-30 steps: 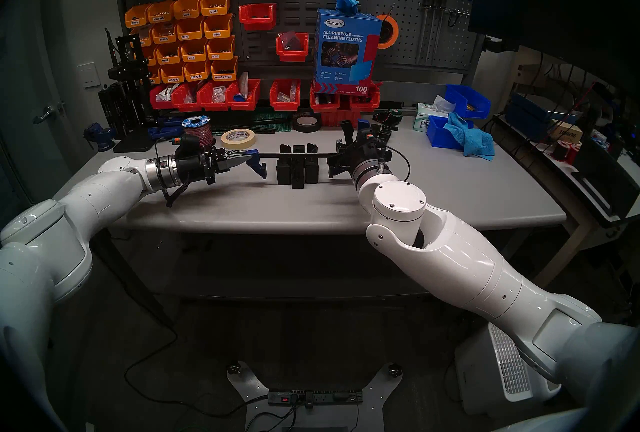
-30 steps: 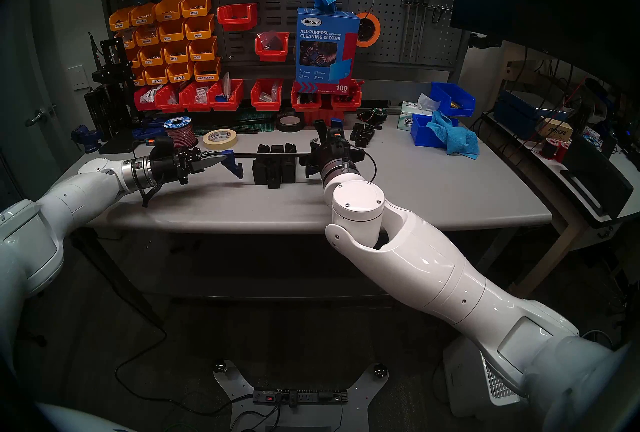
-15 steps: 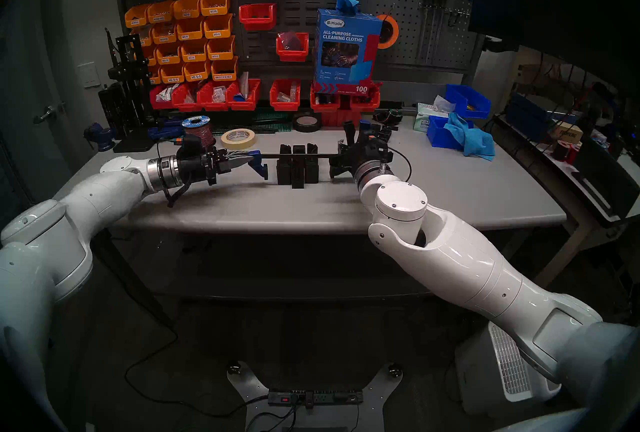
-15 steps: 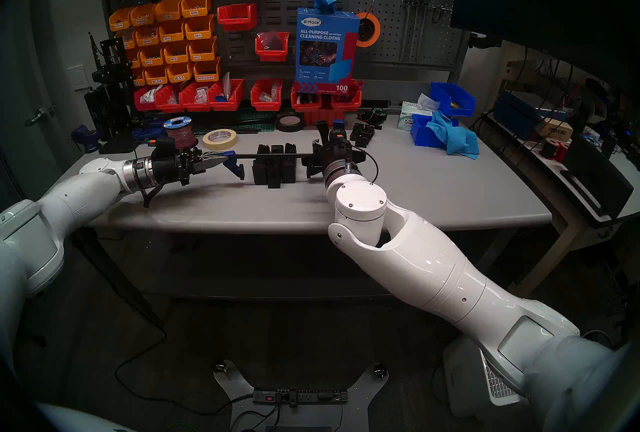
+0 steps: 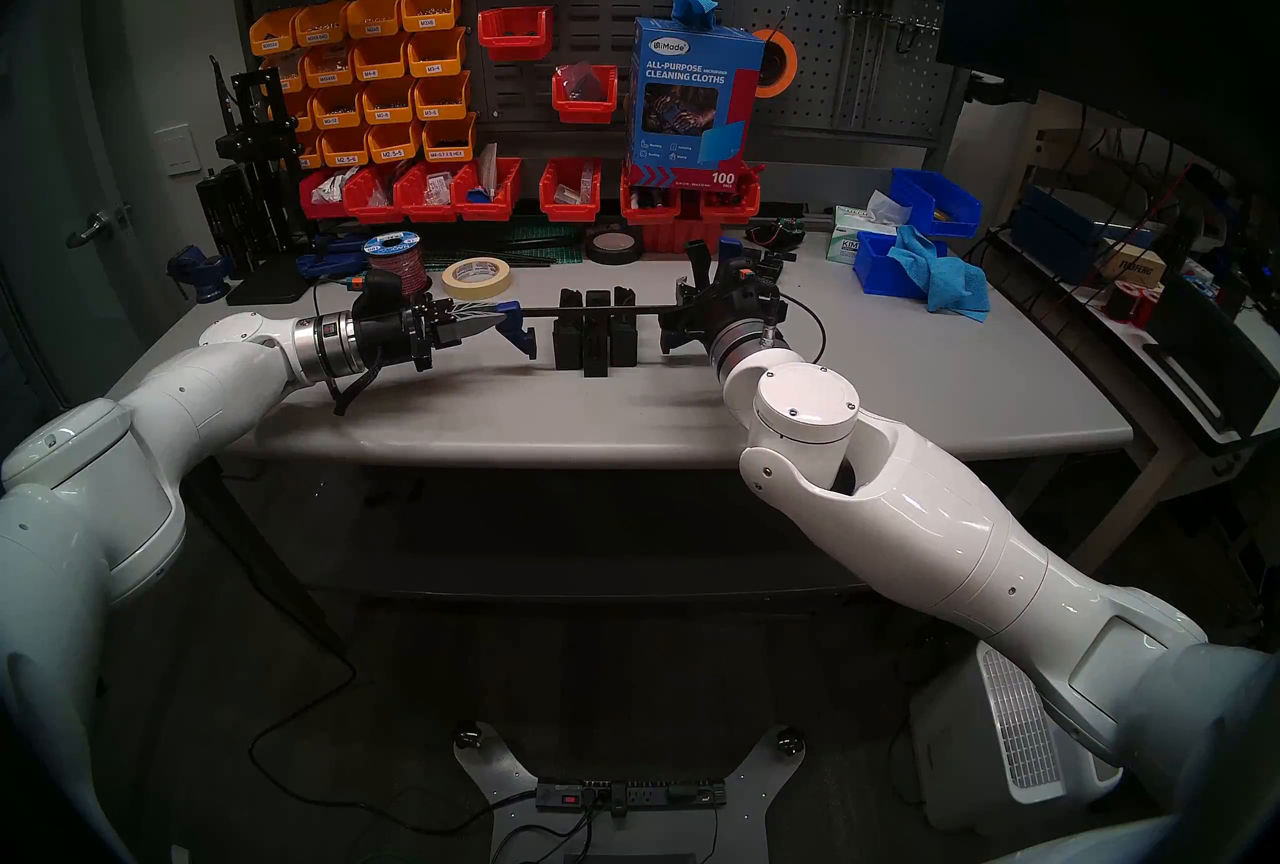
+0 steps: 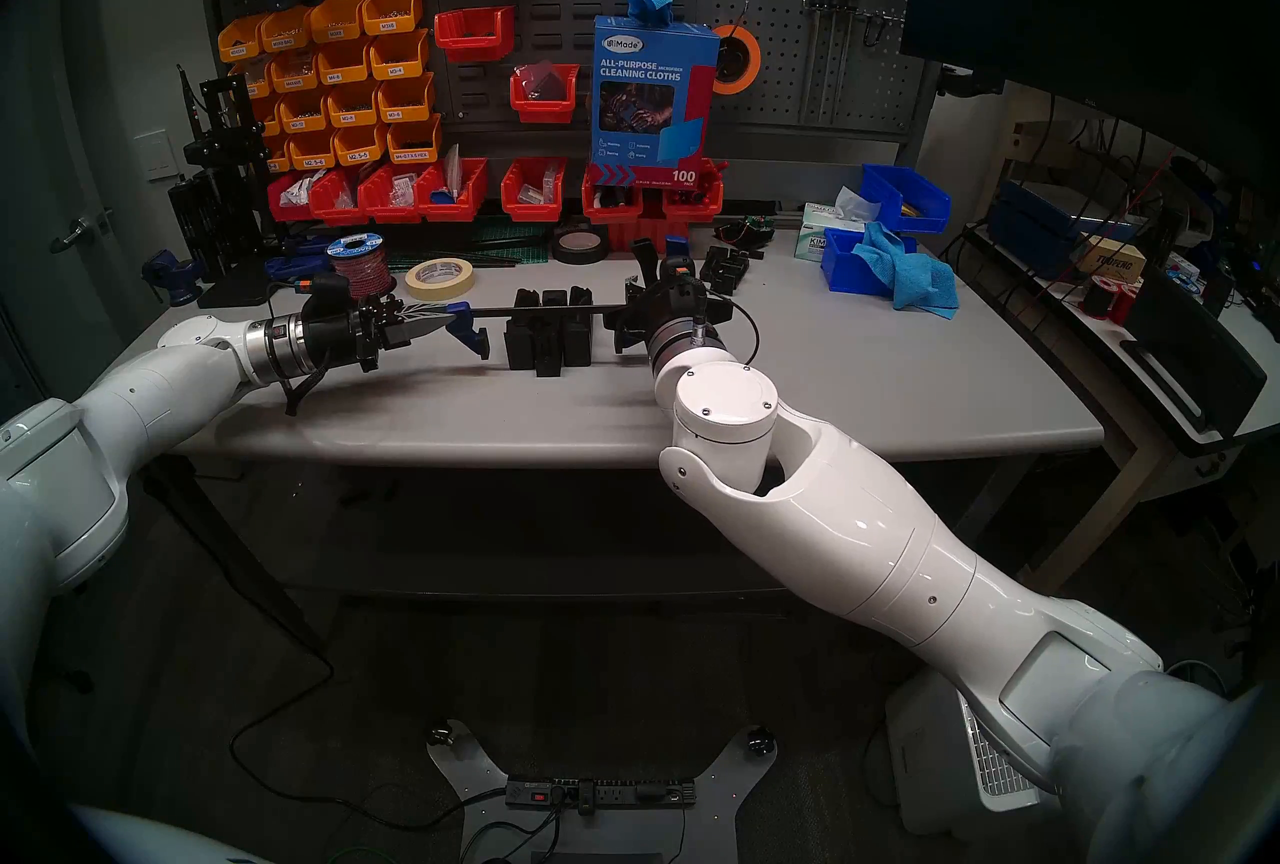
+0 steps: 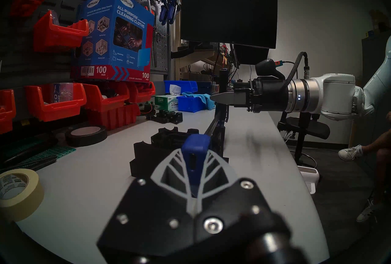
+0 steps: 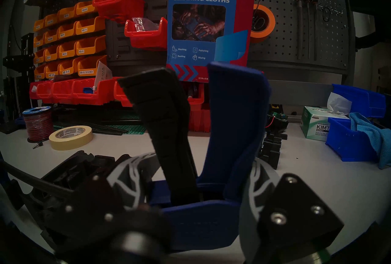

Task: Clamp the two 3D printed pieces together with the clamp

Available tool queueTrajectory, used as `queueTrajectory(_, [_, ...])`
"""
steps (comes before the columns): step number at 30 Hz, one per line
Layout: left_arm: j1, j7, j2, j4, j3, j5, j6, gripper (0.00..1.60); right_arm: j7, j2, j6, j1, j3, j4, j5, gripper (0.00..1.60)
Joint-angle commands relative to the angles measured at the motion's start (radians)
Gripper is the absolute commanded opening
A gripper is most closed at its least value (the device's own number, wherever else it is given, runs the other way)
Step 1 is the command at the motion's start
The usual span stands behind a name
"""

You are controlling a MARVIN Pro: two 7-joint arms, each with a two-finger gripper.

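Note:
The two 3D printed pieces point(image 5: 594, 334), matte black notched blocks, stand side by side mid-table, also visible in the left wrist view point(image 7: 148, 151). The blue clamp point(image 5: 516, 320) lies across them, its thin black bar point(image 5: 647, 309) running over their tops. They sit between its two padded jaws, with a gap on each side. My left gripper point(image 5: 493, 319) is shut on the clamp's blue bar end point(image 7: 195, 147). My right gripper point(image 5: 692, 315) is shut around the clamp's handle; black trigger point(image 8: 167, 130) and blue grip point(image 8: 237, 121) stick up between its fingers point(image 8: 127, 174).
A masking tape roll point(image 5: 476, 277), a red wire spool point(image 5: 395, 263) and a black tape roll point(image 5: 613, 246) lie behind the clamp. A heap of small black parts point(image 5: 769, 266) sits behind my right wrist. Blue bins with a blue cloth point(image 5: 935, 277) stand at the right; red bins line the back.
Both arms and the clamp have shifted slightly to the right, the right elbow most. Both grips are unchanged and the pieces have not moved.

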Motion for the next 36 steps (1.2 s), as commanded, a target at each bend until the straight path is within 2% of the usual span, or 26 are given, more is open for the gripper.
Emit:
queueTrajectory(1, [-0.039, 0.002, -0.028, 0.057, 0.007, 0.013, -0.006, 0.0, -0.012, 0.023, -0.017, 0.018, 0.035, -0.022, -0.009, 0.0])
queueTrajectory(14, [-0.082, 0.002, -0.093, 0.165, 0.009, 0.043, -0.014, 0.0, 0.003, 0.014, -0.016, 0.025, 0.027, -0.003, 0.0, 0.0])
queueTrajectory(36, [-0.12, 0.002, -0.136, 0.225, 0.006, 0.088, -0.027, 0.0, 0.027, -0.017, -0.045, 0.045, 0.037, 0.058, 0.006, 0.0])
